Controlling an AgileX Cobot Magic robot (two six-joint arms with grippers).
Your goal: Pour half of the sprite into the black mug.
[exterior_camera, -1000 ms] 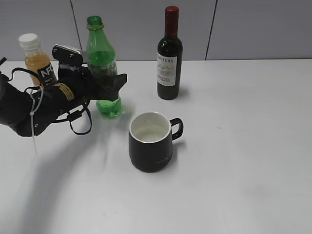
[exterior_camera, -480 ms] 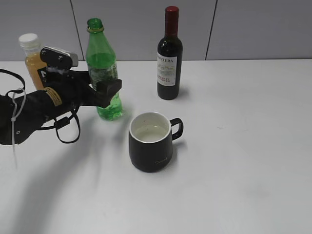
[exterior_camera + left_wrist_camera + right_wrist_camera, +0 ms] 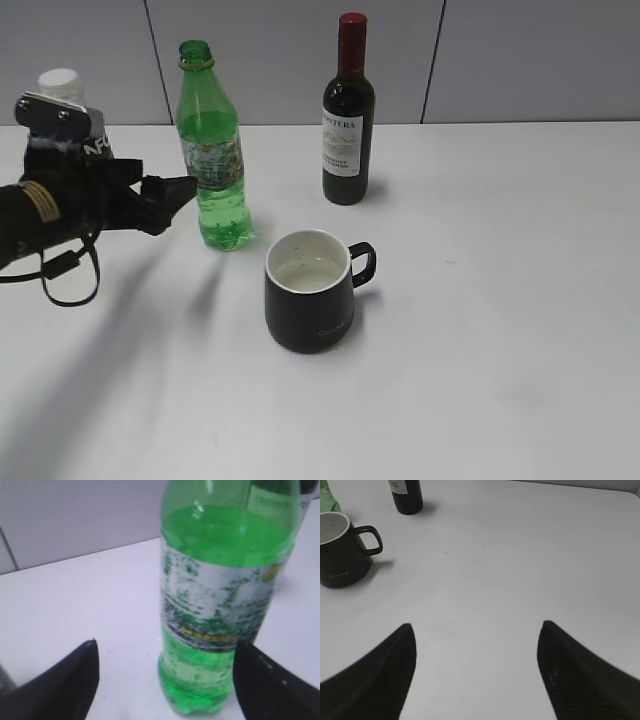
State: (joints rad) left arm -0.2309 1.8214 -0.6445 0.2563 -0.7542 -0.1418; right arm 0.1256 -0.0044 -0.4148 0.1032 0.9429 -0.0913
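Observation:
The sprite [image 3: 212, 150] is a tall green bottle with a pale label. It stands upright and uncapped on the white table, partly filled, and fills the left wrist view [image 3: 225, 595]. The black mug [image 3: 309, 290], white inside, stands in front and to the right of it, handle to the right; it also shows in the right wrist view [image 3: 340, 550]. My left gripper [image 3: 170, 195] is open and empty, just left of the sprite, not touching it. My right gripper [image 3: 477, 645] is open and empty over bare table; it is out of the exterior view.
A dark wine bottle [image 3: 349, 115] with a red top stands at the back, right of the sprite. An orange juice bottle with a white cap [image 3: 60, 82] stands at the back left, mostly hidden behind my left arm. A grey wall runs behind the table.
My left gripper has let go of the sprite and drawn back to the left. The sprite stays upright in place.

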